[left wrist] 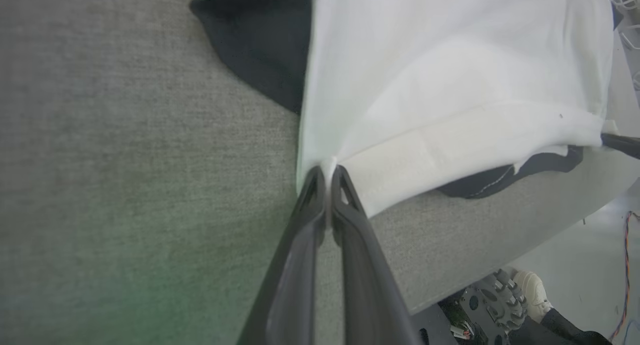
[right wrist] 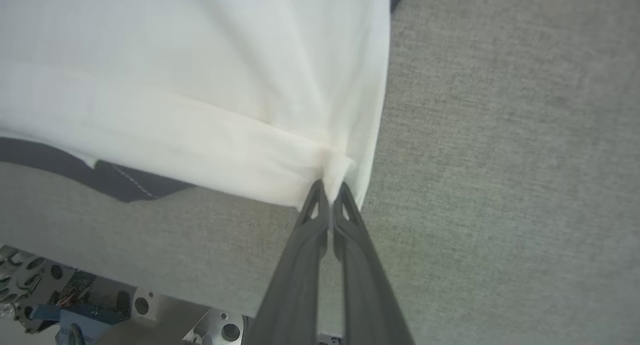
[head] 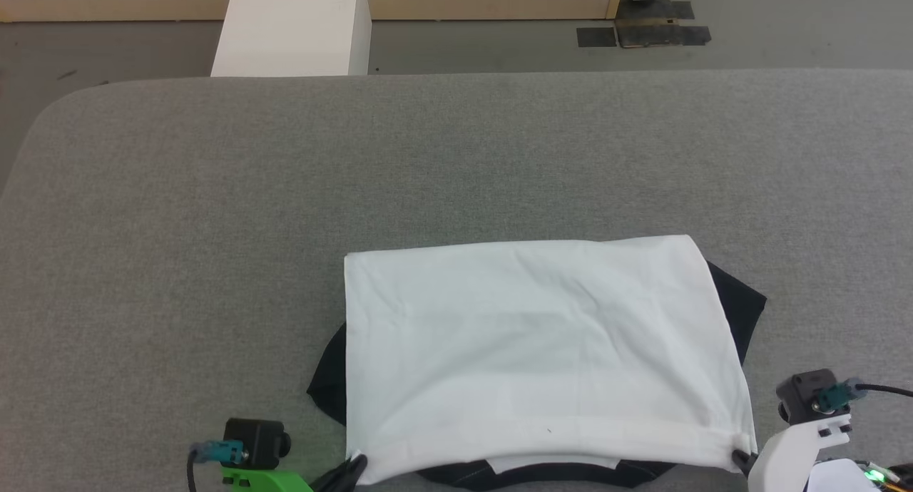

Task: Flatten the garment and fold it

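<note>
A grey, cloth-covered table with a rounded far-left corner carried one shirt, lying close to its near edge and right of centre. The white body was folded into a rough rectangle, lightly creased, its hem along the near side. Black fabric poked out from beneath at the left, at the far right and along the near edge.
</note>
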`<state>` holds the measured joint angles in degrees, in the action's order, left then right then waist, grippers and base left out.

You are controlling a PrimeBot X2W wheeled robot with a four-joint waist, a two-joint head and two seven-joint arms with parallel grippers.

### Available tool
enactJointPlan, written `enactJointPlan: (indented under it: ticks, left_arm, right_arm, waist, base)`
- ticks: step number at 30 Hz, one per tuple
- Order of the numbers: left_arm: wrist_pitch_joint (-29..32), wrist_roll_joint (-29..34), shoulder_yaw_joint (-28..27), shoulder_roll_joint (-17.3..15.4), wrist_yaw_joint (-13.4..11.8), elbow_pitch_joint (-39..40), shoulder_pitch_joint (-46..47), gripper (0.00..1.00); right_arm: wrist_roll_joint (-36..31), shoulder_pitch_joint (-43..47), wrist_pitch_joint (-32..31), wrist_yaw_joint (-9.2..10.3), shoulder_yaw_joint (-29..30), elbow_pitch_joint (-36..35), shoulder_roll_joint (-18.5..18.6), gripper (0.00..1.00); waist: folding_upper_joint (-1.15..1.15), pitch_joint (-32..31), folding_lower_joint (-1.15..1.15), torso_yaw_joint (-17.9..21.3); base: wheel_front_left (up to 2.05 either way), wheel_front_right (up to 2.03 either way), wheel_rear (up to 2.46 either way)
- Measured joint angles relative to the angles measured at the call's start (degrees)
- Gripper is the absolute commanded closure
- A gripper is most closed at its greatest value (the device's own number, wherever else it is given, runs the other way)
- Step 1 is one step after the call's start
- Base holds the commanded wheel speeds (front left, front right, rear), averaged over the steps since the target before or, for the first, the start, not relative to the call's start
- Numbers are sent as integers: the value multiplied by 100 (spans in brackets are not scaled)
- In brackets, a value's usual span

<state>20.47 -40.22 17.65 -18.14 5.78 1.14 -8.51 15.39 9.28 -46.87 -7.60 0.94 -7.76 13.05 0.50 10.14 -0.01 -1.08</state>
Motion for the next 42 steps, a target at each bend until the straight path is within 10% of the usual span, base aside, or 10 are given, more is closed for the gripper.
enactJointPlan:
  ticks: [3, 4, 5, 15, 24, 32, 42]
  left_arm:
    - [-34, -5, 73, 9, 31, -154, 92, 100]
    - [-64, -8, 87, 14, 48, -180, 109, 55]
    - [-102, -9, 105, 23, 57, -209, 131, 0]
    - [-756, -24, -62, 137, 64, -12, 127, 0]
    - [-3366, 1370, -684, 396, -447, -171, 698, 0]
    - [-3521, 2223, -1340, 799, -637, -260, 1232, 0]
    - [-3521, 2742, -1887, 1171, -272, -452, 1306, 0]
  right_arm:
    - [-27, -9, 54, 0, -71, 137, -26, 93]
    - [-25, -14, 80, 0, -75, 154, -33, 66]
    - [-16, -14, 112, 0, -67, 171, -45, 5]
    - [94, 354, 594, 1, 457, -371, -458, 0]
    - [135, 128, 2614, 2, 906, -543, -994, 0]
    - [578, -301, 3270, 2, 1139, 398, -1001, 0]
    - [795, -1262, 2941, 3, 1235, 1893, -1007, 0]
  waist:
    - [0, 16, 0, 27]
    - [0, 15, 0, 31]
    - [0, 8, 0, 32]
    - [0, -298, 0, -2]
    - [0, -489, 0, -31]
    - [0, -485, 0, -53]
    - [0, -403, 0, 11]
  base:
    - [0, 0, 0]
    - [0, 0, 0]
    - [0, 0, 0]
    - [0, 0, 0]
    - [0, 0, 0]
    - [0, 0, 0]
    - [0, 0, 0]
